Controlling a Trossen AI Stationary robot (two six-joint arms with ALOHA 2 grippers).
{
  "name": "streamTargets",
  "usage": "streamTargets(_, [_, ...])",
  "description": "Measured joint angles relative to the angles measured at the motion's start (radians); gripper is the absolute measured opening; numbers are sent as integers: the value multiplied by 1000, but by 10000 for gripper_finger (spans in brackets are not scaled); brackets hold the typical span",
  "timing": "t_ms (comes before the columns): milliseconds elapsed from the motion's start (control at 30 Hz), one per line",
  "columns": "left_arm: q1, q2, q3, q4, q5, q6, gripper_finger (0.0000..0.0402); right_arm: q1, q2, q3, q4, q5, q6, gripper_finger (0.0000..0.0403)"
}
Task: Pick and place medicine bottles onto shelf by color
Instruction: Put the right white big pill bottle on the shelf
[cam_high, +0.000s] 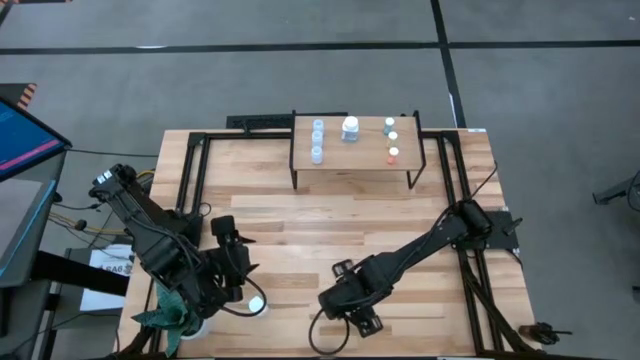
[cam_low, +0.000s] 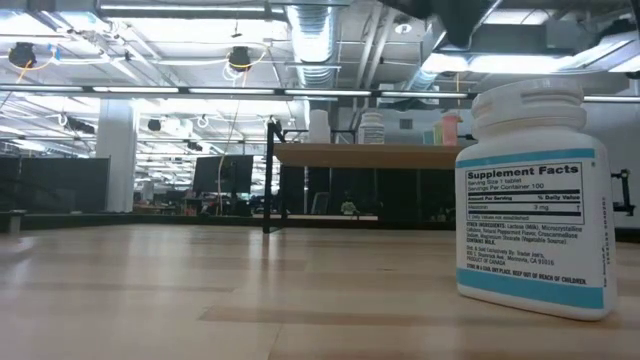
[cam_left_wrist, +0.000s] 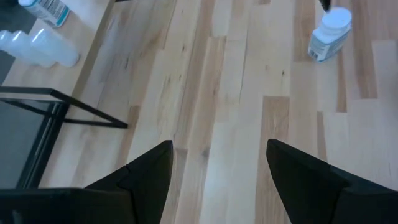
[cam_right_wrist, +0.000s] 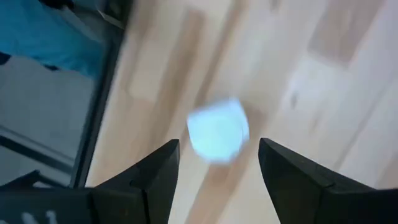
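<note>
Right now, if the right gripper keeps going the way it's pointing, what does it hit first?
Most likely the white bottle, which sits dead ahead between the open fingers of the right gripper in its wrist view. The picture is blurred there, so depth is unclear. Nothing else shows in that line, only tabletop.

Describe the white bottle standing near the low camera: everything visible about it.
The supplement bottle is a white plastic container with a ribbed white screw cap and a wrap-around label edged in pale blue. The label shows a "Supplement Facts" panel above small black print. It stands upright with its base on the light-wood tabletop, close to the low camera. No gripper is seen touching it there. The shelf with other bottles stands well behind it.
</note>
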Motion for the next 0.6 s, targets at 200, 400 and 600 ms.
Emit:
streamTargets(200, [0, 0, 0, -2, -1, 0, 247, -5, -3, 0, -85, 0, 48, 244])
streamTargets(400, [0, 0, 0, -2, -18, -11, 247, -19, -2, 0, -69, 0, 194, 246])
streamTargets(600, [0, 0, 0, -1, -18, -11, 247, -36, -2, 0, -93, 1, 245, 264])
